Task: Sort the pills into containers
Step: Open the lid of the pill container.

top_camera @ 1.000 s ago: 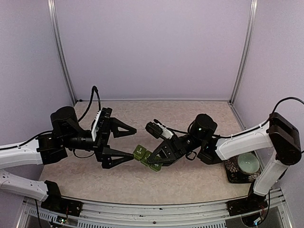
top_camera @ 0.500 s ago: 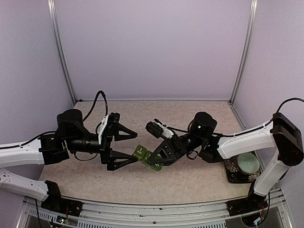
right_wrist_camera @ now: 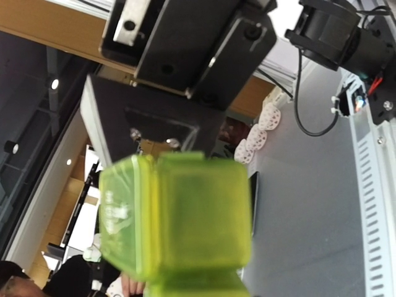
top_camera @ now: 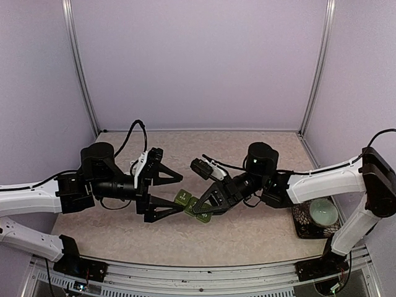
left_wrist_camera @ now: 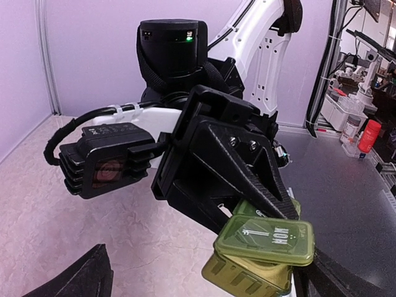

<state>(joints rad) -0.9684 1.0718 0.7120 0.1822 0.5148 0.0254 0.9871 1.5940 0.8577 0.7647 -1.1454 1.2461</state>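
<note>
Lilac walls (top_camera: pixel 198 62), beige tabletop (top_camera: pixel 247 238), green containers (top_camera: pixel 193 206)

Between left arm (top_camera: pixel 37 198) and right arm (top_camera: pixel 322 181), containers (top_camera: pixel 193 206) above table (top_camera: pixel 247 238); bowl (top_camera: pixel 323 213) far right.

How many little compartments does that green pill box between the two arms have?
3, in a row along the pill-box strip: one nearest the open left gripper, one in the middle, and one at the far end, partly hidden by the right gripper holding the strip.

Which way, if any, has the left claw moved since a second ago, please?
Yes: the left claw moved right, away from the left corner post, toward the pill box.
</note>
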